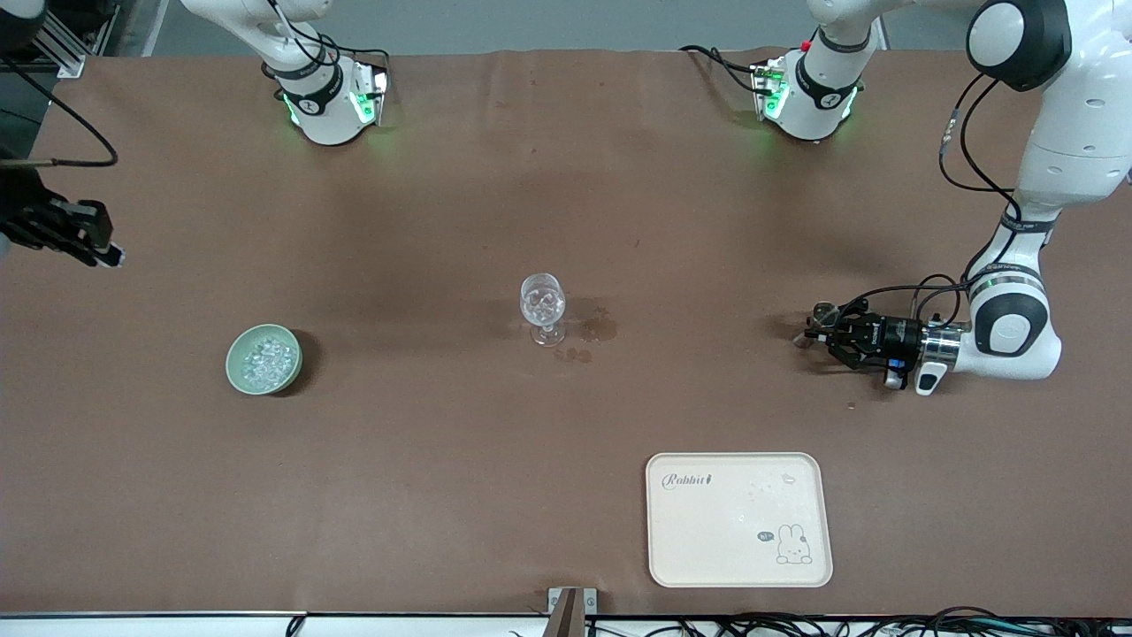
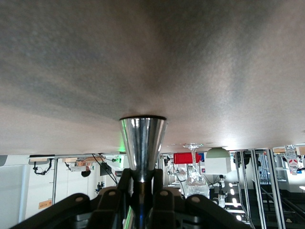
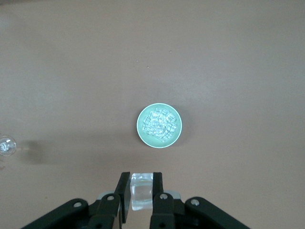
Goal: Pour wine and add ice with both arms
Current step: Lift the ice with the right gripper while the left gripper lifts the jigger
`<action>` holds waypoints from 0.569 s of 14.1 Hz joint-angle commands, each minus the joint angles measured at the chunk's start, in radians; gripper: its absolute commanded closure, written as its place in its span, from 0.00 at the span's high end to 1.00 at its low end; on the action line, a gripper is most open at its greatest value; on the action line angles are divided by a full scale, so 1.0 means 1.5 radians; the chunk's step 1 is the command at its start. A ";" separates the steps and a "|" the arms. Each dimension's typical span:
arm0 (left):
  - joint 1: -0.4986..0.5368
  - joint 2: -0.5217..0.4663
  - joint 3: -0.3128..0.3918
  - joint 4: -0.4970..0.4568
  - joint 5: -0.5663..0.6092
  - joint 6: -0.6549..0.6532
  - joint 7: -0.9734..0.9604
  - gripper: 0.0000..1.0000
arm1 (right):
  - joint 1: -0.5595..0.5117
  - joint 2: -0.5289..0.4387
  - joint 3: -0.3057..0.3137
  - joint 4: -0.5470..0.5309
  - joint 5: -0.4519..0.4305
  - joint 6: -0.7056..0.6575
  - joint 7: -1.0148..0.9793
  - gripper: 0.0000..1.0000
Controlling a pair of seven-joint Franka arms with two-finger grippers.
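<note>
A clear stemmed wine glass stands mid-table with ice lumps in its bowl; it also shows in the right wrist view. A green bowl of ice sits toward the right arm's end. My right gripper is up in the air at that end of the table, over the table beside the bowl, and is shut on one clear ice cube. My left gripper lies low at the left arm's end, shut on a shiny metal cup that rests by the table.
A cream tray with a rabbit print lies nearer the front camera, between the glass and the left arm's end. Dark wet stains mark the brown table cover beside the glass.
</note>
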 commanded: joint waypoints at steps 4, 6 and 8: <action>-0.006 -0.008 -0.013 0.010 -0.031 -0.030 -0.022 0.01 | 0.010 0.037 0.001 0.039 -0.001 -0.035 0.002 0.04; 0.000 -0.013 -0.047 0.017 -0.032 -0.031 -0.059 0.01 | 0.015 0.037 0.001 0.033 -0.001 -0.037 0.008 0.03; -0.003 -0.027 -0.079 0.019 -0.046 -0.022 -0.069 0.01 | 0.017 0.037 0.001 0.032 -0.001 -0.038 0.011 0.03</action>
